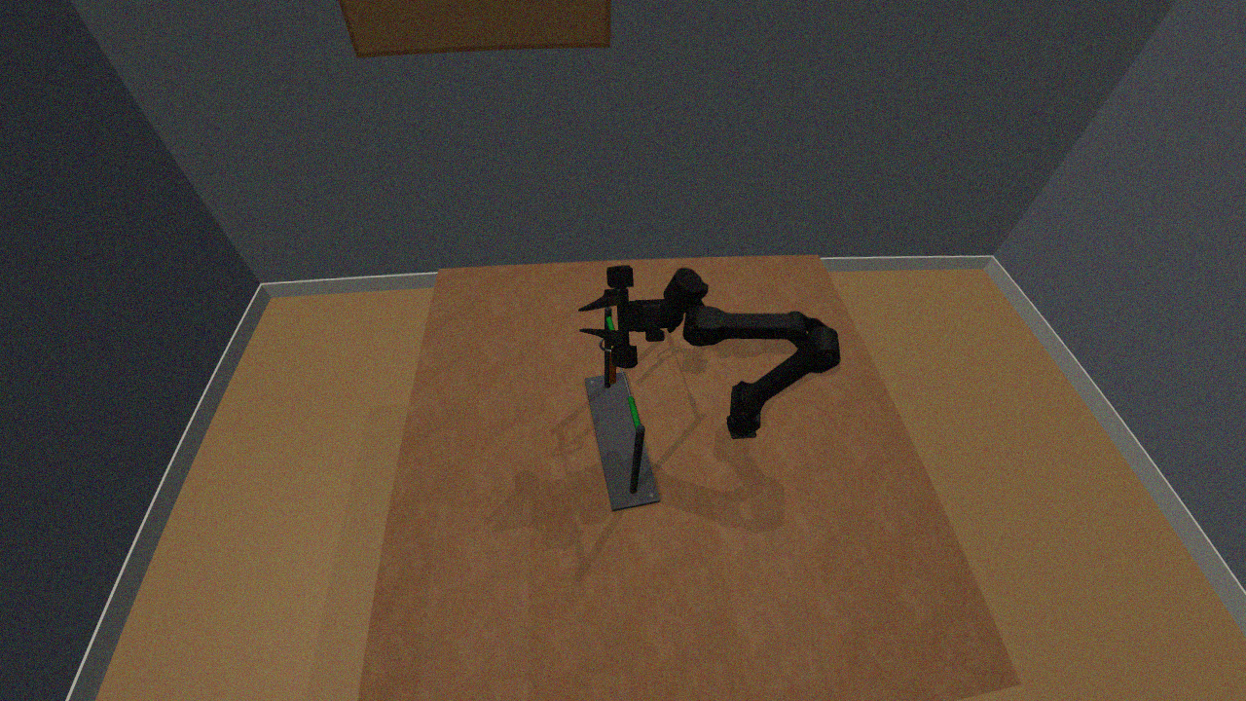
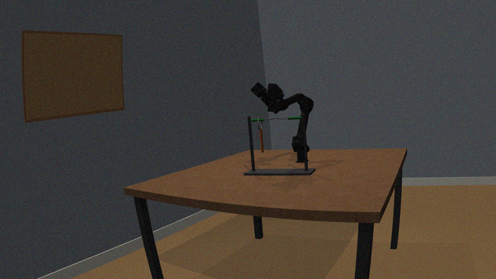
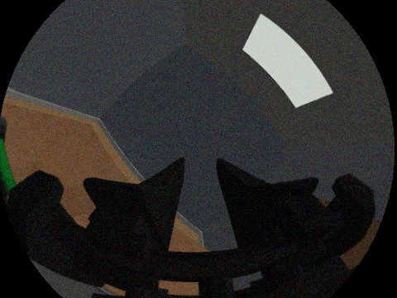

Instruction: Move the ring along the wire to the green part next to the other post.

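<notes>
The ring (image 2: 257,124) (image 1: 602,347) hangs around the green part (image 2: 253,120) (image 1: 610,323) next to the left post (image 2: 251,147) in the exterior view. Its orange handle (image 2: 261,140) (image 1: 612,373) hangs straight down. The other green part (image 2: 294,117) (image 1: 635,411) is next to the right post (image 1: 637,460). The thin grey wire (image 2: 275,118) runs between the green parts. My gripper (image 1: 580,319) (image 3: 201,162) is partly open and empty, above the wire's height. In the top view it partly covers the ring and its post. A green part (image 3: 6,167) shows at the wrist view's left edge.
The posts stand on a dark grey base plate (image 1: 616,435) (image 2: 279,171) on the brown table (image 1: 488,558) (image 2: 221,187). The arm base (image 1: 743,426) stands to the plate's right in the top view. A brown board (image 2: 72,76) hangs on the wall.
</notes>
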You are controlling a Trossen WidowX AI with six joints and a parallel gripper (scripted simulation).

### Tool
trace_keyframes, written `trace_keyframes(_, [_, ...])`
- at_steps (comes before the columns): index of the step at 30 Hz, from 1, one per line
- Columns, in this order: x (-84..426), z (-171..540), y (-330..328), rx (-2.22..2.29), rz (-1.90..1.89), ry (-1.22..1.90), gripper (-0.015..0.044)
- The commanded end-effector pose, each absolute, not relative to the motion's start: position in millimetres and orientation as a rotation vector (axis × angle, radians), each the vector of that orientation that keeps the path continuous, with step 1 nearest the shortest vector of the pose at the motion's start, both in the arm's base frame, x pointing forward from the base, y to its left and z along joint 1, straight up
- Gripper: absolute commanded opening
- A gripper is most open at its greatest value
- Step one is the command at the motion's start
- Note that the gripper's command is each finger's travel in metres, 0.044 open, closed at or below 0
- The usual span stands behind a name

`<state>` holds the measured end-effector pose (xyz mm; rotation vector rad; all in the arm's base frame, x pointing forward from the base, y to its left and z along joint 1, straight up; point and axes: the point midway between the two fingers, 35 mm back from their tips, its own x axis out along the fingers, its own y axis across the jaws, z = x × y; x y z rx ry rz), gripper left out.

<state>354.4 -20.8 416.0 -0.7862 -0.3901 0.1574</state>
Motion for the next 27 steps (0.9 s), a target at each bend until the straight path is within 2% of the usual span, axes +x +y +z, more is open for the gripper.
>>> trace_keyframes(1, [353,408,-68,-0.712,0.054,-0.308,0.016])
trace_keyframes(11, [338,394,-145,-0.583,-0.113,-0.189,0.016])
trace_keyframes(27, [320,315,-189,-0.501,-0.138,0.012,0.016])
